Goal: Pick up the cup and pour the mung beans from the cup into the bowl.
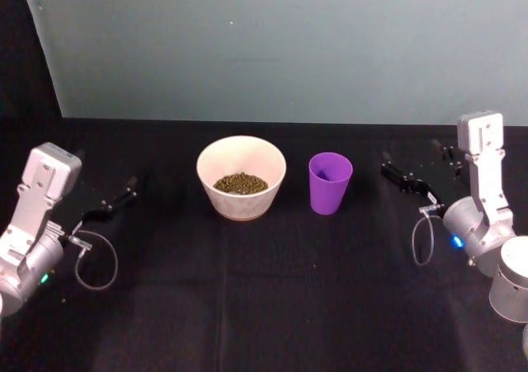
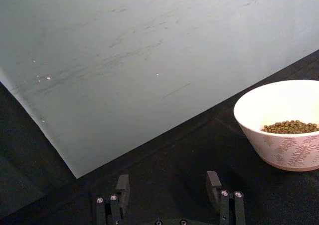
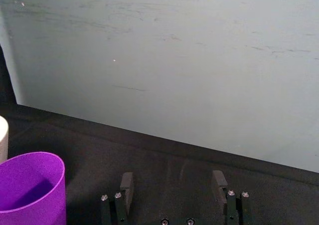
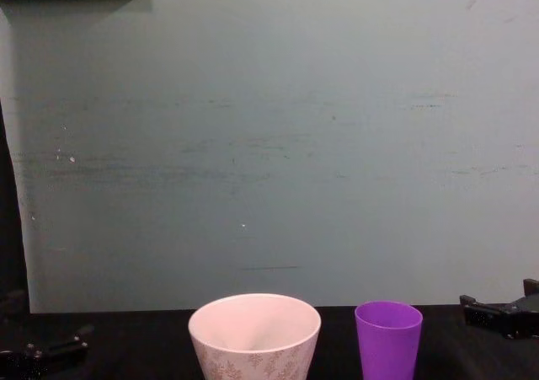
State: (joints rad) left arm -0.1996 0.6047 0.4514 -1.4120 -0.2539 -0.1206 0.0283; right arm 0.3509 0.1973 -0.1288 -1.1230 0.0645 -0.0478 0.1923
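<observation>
Leftmost, the left gripper [image 1: 118, 201] hovered low over the black table [image 1: 264, 306], well left of the bowl; its fingers [image 2: 122, 186] stood apart with nothing between them, as the left wrist view showed. A grey cable loop [image 1: 97, 261] hung beneath that arm's wrist.

Next, the bowl [image 1: 241, 176] stood upright near the middle of the table, white inside, leaf-patterned outside, with a layer of mung beans [image 1: 240, 183] lying in its bottom. The left wrist view showed the same beans [image 2: 291, 127] well below the rim.

Just right of the bowl, apart from it, stood the cup [image 1: 330, 182], purple, upright, free of either gripper. Its inside looked bare in the head view, though its bottom could not be seen fully. In the chest view the bowl [image 4: 254, 334] and cup [image 4: 388, 339] stood side by side with a narrow gap between them.

Rightmost, the right gripper [image 1: 417, 180] hung near the table to the right of the cup, clear of it, fingers [image 3: 126, 186] spread and holding nothing. A pale green wall [image 1: 272, 46] closed off the table's far edge.
</observation>
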